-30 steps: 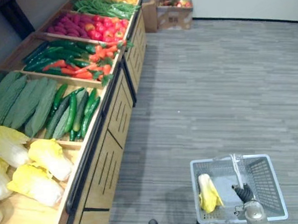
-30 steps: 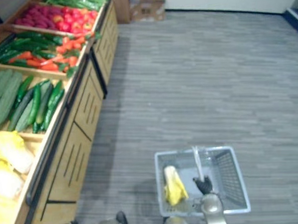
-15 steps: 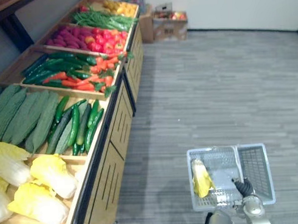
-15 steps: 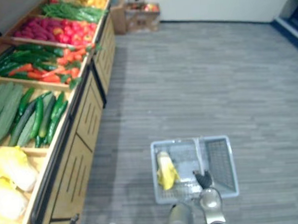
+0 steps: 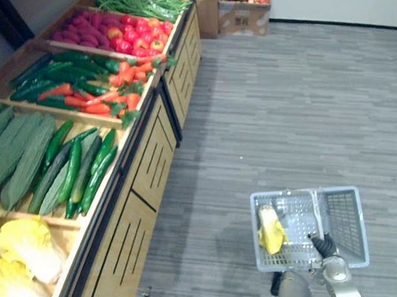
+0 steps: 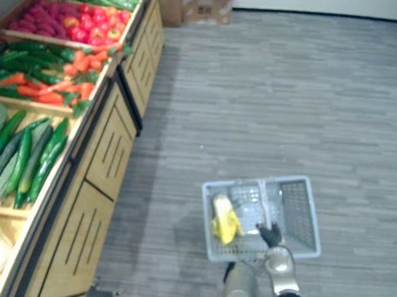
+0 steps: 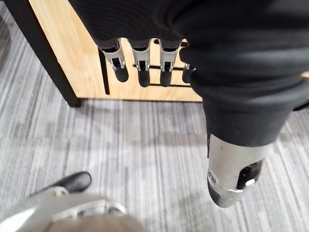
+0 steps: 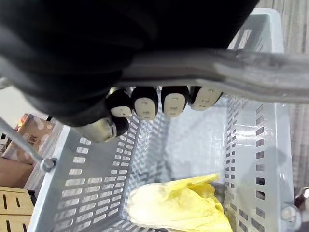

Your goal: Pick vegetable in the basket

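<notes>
Our right hand (image 8: pixel 145 102) curls round the handle (image 8: pixel 231 72) of the basket (image 5: pixel 347 228); a cabbage (image 5: pixel 271 230) lies inside. Our left hand (image 7: pixel 140 67) hangs relaxed, empty. We judge cabbage light, leafy, bruisable: cradle its middle.

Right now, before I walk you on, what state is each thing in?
right hand: shut on the basket handle
basket: upright, carried by its handle
napa cabbage: lying in the basket, on its left side
left hand: open, holding nothing
produce stand: bins stocked with vegetables
cardboard box: open-topped, produce inside
</notes>
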Robot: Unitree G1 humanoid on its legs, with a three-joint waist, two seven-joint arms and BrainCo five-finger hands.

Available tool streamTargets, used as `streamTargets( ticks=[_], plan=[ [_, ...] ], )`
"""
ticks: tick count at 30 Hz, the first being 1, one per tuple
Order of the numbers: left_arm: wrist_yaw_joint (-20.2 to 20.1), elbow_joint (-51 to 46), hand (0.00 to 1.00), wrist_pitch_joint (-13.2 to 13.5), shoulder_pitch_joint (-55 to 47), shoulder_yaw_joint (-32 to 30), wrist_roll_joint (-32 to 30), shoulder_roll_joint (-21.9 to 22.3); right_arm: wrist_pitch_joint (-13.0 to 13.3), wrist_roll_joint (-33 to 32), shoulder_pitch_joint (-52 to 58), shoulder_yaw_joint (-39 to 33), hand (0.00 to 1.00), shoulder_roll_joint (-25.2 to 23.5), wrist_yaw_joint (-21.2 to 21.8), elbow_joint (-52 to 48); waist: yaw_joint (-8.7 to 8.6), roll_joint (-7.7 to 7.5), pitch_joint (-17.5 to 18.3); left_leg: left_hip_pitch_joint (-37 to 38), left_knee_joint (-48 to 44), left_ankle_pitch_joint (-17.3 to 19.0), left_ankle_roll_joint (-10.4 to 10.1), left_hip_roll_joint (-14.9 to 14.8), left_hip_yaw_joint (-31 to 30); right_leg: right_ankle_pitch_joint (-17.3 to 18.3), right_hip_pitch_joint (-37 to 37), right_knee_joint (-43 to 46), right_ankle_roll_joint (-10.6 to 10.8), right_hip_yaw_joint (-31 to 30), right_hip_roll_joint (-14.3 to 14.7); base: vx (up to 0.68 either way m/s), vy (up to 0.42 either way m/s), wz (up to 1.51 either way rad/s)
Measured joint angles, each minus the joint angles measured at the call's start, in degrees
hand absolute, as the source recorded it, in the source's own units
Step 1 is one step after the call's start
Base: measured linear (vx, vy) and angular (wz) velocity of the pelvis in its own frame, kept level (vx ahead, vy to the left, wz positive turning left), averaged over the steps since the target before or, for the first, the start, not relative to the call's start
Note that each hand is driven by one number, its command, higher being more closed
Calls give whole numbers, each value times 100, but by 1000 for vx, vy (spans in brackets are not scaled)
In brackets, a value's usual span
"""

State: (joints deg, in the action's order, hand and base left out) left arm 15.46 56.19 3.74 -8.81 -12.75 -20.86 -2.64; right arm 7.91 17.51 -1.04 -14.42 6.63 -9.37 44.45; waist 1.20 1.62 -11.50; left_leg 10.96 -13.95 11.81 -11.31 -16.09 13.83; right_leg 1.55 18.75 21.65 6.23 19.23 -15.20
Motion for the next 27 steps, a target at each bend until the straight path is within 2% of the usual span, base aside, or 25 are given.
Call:
streamTargets(
  ticks=[1,3,4,5,6,7,8,10,11,12,13,14,15,16,17,18,19,21,22,23,24,25,26,27],
  plan=[
    [-8,-56,0,9,13,-67,90,-13,-22,-12,63,-15,100,17,-5,4,-57,-13,0,-635,-1196,-576,64,-238,-306,355,-154,247,-93,223,-9,435,-406,42],
    [-8,-103,0,3,-10,-71,257,-5,-34,-17,108,-32,100,39,-5,26,-90,-8,-4,-996,-1864,-1245,132,-407,-396,516,-385,227,-170,351,17,422,-326,37],
    [3,-181,0,27,-43,-94,454,-5,-55,-31,132,-2,100,55,-17,41,-56,-53,-67,-1495,-2972,-1600,156,-715,-357,641,-863,-55,-295,470,153,386,-263,19],
    [12,-217,0,49,-33,-106,485,-9,-64,-39,137,7,100,81,-29,52,-35,-51,-71,-1679,-3343,-1377,142,-753,-361,671,-1038,-189,-340,496,185,451,-272,17],
    [15,-259,0,91,-6,-100,495,-26,-87,-59,152,32,100,172,-44,120,-5,-63,-80,-1985,-3780,-984,143,-693,-338,650,-1395,-491,-307,583,233,290,-139,13],
    [23,-274,0,108,16,-99,495,-31,-108,-59,164,32,100,202,-45,151,10,-68,-83,-2111,-3839,-842,162,-636,-315,641,-1577,-651,-292,646,249,361,-125,24],
    [33,-386,0,114,12,-82,500,-29,-161,-61,195,24,100,244,-62,155,55,-86,-93,-2374,-3695,-627,196,-492,-281,617,-1892,-908,-252,772,263,327,-56,28],
    [35,-490,0,132,2,-48,500,-28,-203,-61,200,5,100,318,-101,158,84,-91,-96,-2680,-3100,-478,176,-316,-173,573,-2155,-1165,-181,921,269,309,19,26],
    [36,-540,0,134,5,-39,500,-24,-230,-60,186,-19,100,357,-133,163,88,-95,-98,-2806,-2167,-479,165,-106,-181,531,-2314,-1309,-111,1005,262,315,137,16],
    [35,-567,0,128,-7,-33,500,-9,-235,-59,172,-62,100,366,-148,164,93,-95,-98,-2804,-916,-580,187,123,-251,488,-2425,-1442,-37,1057,247,321,176,9],
    [34,-588,0,125,-14,-31,497,0,-235,-57,168,-87,100,364,-156,165,93,-92,-99,-2788,-226,-754,209,233,-316,473,-2488,-1520,-10,1092,241,327,250,-2],
    [33,-590,0,124,-17,-32,496,4,-237,-52,180,-96,100,365,-167,169,100,-89,-99,-2791,813,-1128,256,356,-455,482,-2622,-1672,109,1137,235,325,300,-7],
    [23,-591,0,124,-6,-44,492,-19,-242,-30,204,-83,100,336,-183,165,145,-116,-115,-2924,895,-1479,318,349,-456,580,-2796,-1770,419,1146,182,336,312,-4],
    [20,-602,0,119,6,-42,491,-25,-252,-6,214,-71,100,286,-186,168,169,-124,-117,-2973,702,-1647,408,370,-320,598,-2881,-1806,464,1156,168,356,260,10],
    [30,-652,0,125,17,-36,490,-139,-253,-2,215,25,100,167,-186,172,177,-385,-143,-3055,370,-1623,546,463,-88,630,-2955,-1879,409,1072,27,389,210,14],
    [23,-679,0,159,53,-37,488,-259,-252,1,152,175,100,101,-166,170,224,-558,-174,-3167,33,-1367,724,519,-51,459,-2943,-1905,290,826,-22,391,189,9],
    [12,-679,0,176,76,-67,483,-303,-252,2,107,237,100,82,-154,169,258,-593,-170,-3207,-153,-1245,741,521,-63,275,-2933,-1923,302,739,-27,395,216,-16],
    [-13,-623,0,110,-1,-222,428,-392,-224,53,-27,419,100,60,-123,154,352,-762,-149,-3127,-760,-841,946,566,4,-97,-2876,-1484,611,281,-274,441,252,-29],
    [-10,-566,0,103,-24,-272,429,-364,-190,59,-61,418,100,62,-125,149,373,-803,-160,-2938,-845,-614,941,621,78,-194,-2711,-884,761,93,-462,409,239,-23],
    [-10,-549,0,104,-51,-289,434,-371,-165,57,-60,435,100,48,-124,149,378,-830,-157,-2815,-844,-488,941,656,133,-285,-2543,-411,766,-67,-581,322,205,-17],
    [-12,-501,0,101,-80,-303,452,-392,-158,54,-60,465,100,12,-130,152,383,-848,-158,-2652,-834,-335,964,673,179,-575,-2204,321,756,-349,-724,314,211,-21],
    [-15,-461,0,77,-130,-318,506,-402,-158,54,-54,561,100,-12,-125,161,368,-846,-160,-2415,-762,-194,1022,657,269,-1376,-1685,1166,621,-749,-819,317,180,-23],
    [-15,-468,0,58,-180,-314,515,-395,-146,54,-17,622,100,-43,-106,176,355,-829,-171,-2210,-650,-110,1079,623,300,-1841,-1331,1786,582,-1026,-815,315,161,-17],
    [-19,-466,0,50,-200,-300,553,-394,-120,54,-16,633,100,-89,-95,177,338,-773,-208,-2108,-599,-71,1110,622,296,-1746,-1081,2303,594,-1151,-776,312,90,4]
  ],
)
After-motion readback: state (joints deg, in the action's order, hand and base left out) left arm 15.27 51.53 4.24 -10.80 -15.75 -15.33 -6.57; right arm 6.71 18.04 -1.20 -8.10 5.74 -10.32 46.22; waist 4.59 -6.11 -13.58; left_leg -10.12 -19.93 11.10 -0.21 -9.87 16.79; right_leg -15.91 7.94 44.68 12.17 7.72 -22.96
